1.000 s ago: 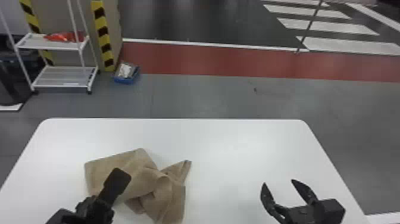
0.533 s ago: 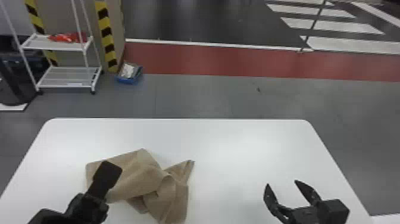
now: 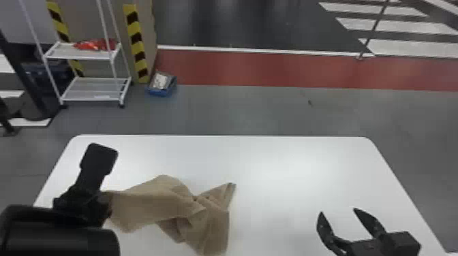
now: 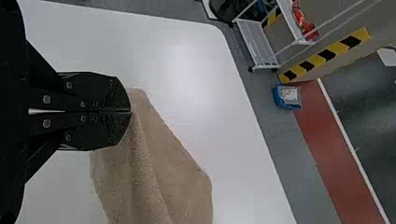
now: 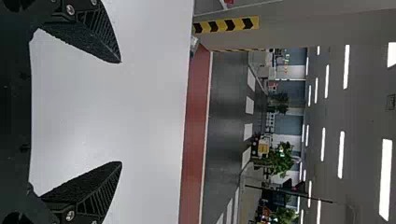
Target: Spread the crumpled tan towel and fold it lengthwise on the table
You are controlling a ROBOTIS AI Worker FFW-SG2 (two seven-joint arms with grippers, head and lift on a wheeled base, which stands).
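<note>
1. Grey floor with a red strip runs across the head view behind the white table (image 3: 289,160); a wire cart (image 3: 90,90) stands at the upper left of the frame and a blue bin (image 3: 162,85) just beside it.
2. The tan towel (image 3: 146,206) lies crumpled on the table, left of centre in the lower half of the head view. Its bunched part sits toward the bottom centre, and one narrow corner points up and to the right.
3. The left tool (image 4: 130,111) is clenched on an edge of the towel; in the left wrist view a ridge of cloth runs away from the joined tips.
4. The right tool (image 3: 337,211) is released, its fingers spread with nothing between them, at the lower right of the head view.
5. What matters most is the line between the two: from the held edge at its left end, the towel stretches rightward and somewhat down the frame, toward the right tool's side but well apart from it. The left arm is plainly nearer.
6. Spreading seems the step in hand, with folding yet to come. Drawing the held edge left along that line should open the cloth, though the bunched end may simply slide after it.
</note>
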